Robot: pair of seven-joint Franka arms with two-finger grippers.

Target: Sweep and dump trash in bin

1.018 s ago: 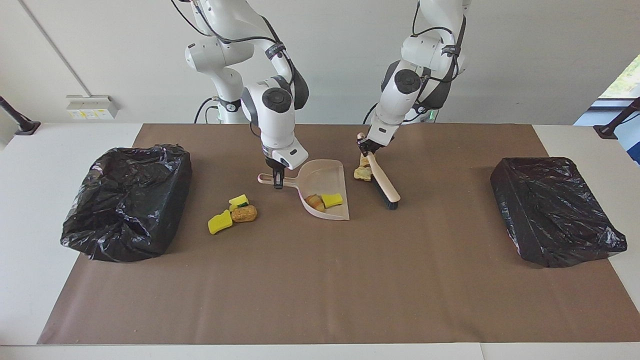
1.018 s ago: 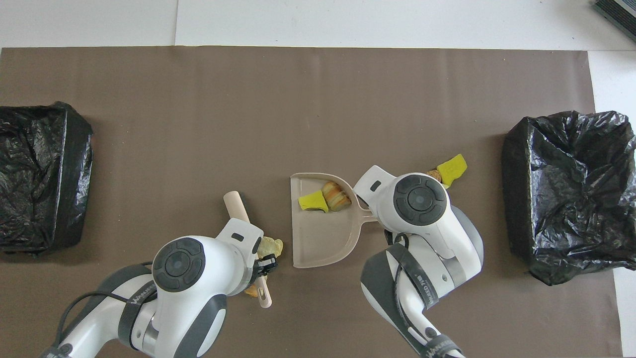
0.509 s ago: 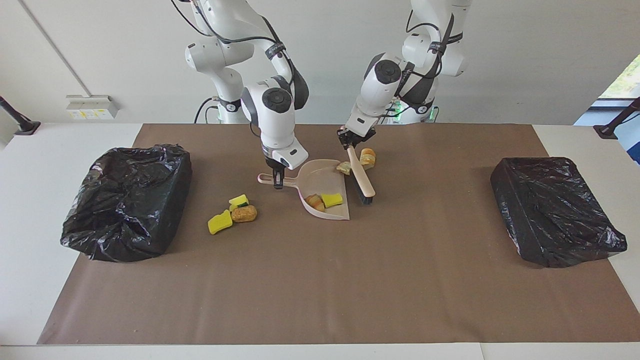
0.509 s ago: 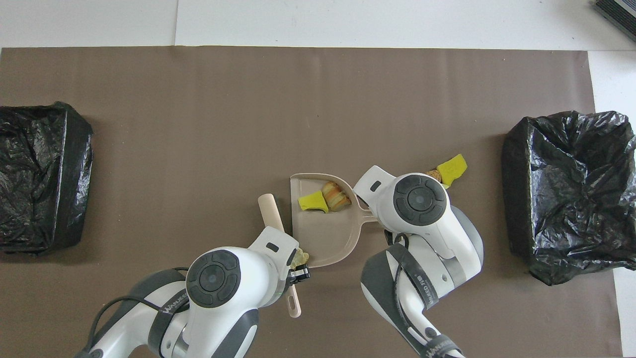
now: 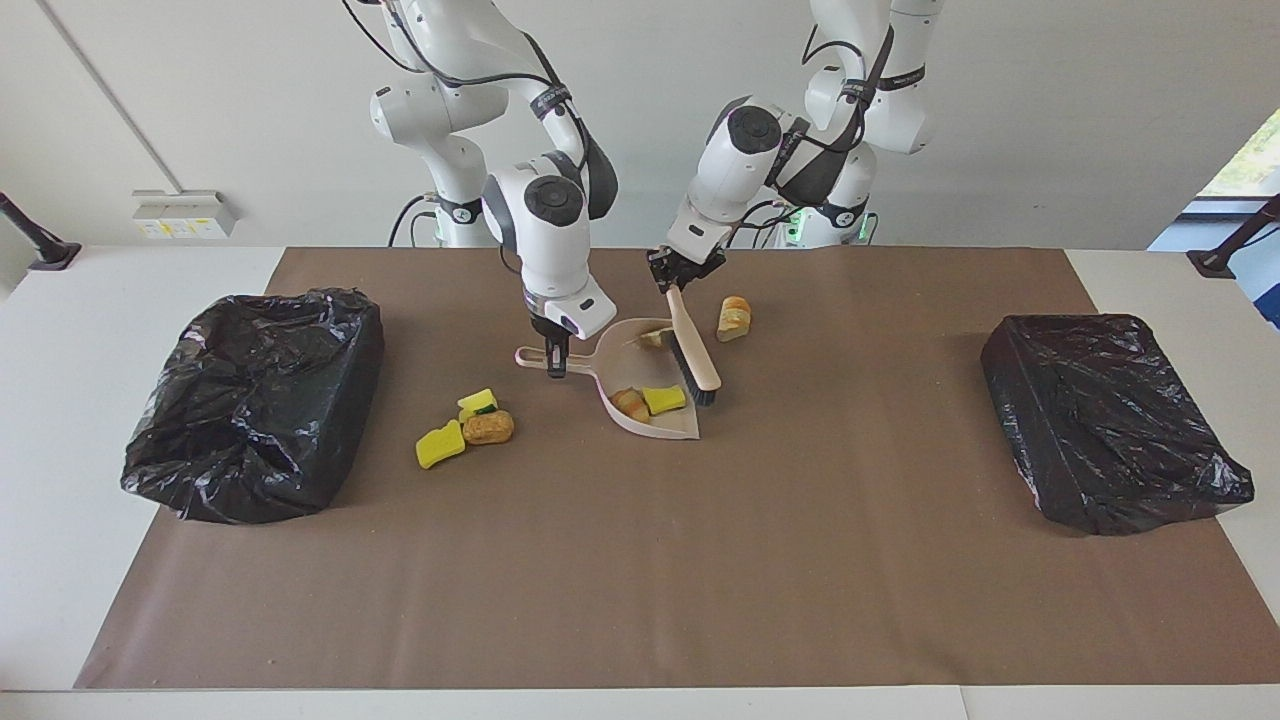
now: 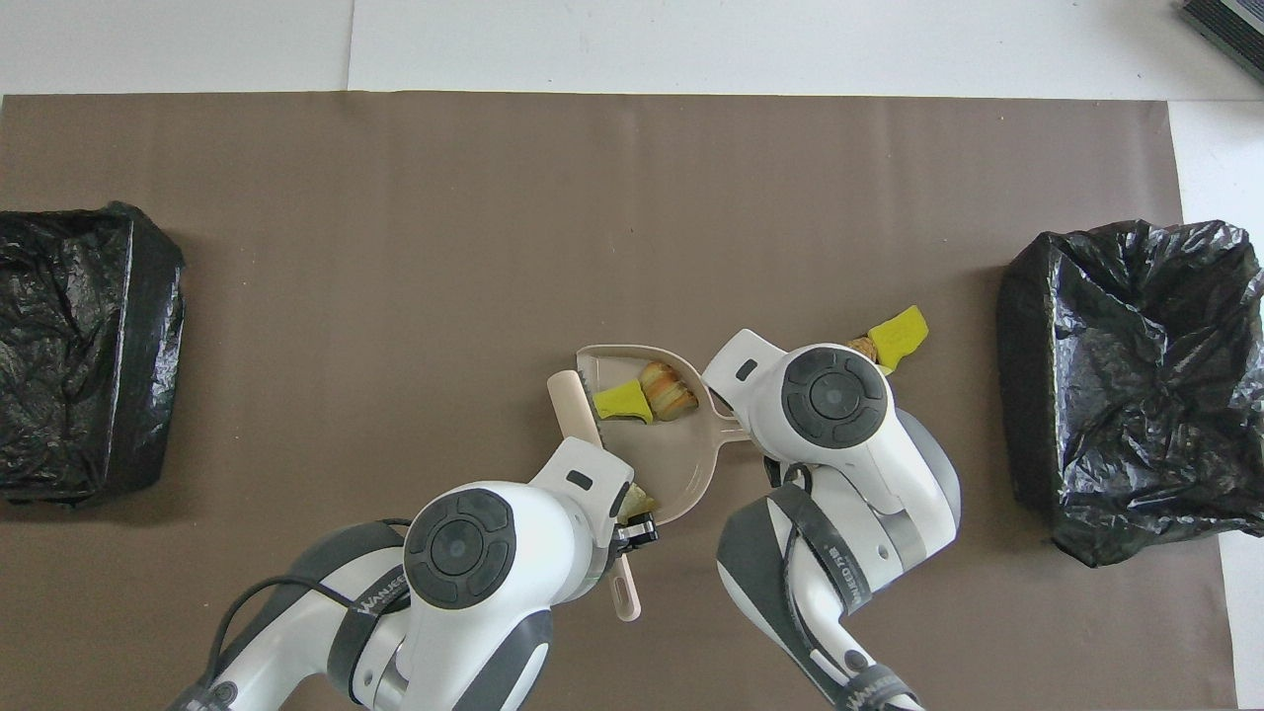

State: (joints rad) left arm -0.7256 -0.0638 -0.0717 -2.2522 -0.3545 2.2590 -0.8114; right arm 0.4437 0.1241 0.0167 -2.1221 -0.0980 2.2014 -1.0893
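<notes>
Near the table's middle, the right gripper is clamped on the dustpan handle, pinning the pan flat on the brown mat. The left gripper grips the brush by its handle, bristles down at the pan's open edge. Three trash pieces lie in the pan, one of them beside the brush. One bread piece lies on the mat toward the left arm's end. Three pieces cluster between the pan and the bin at the right arm's end. A second bin stands at the left arm's end.
</notes>
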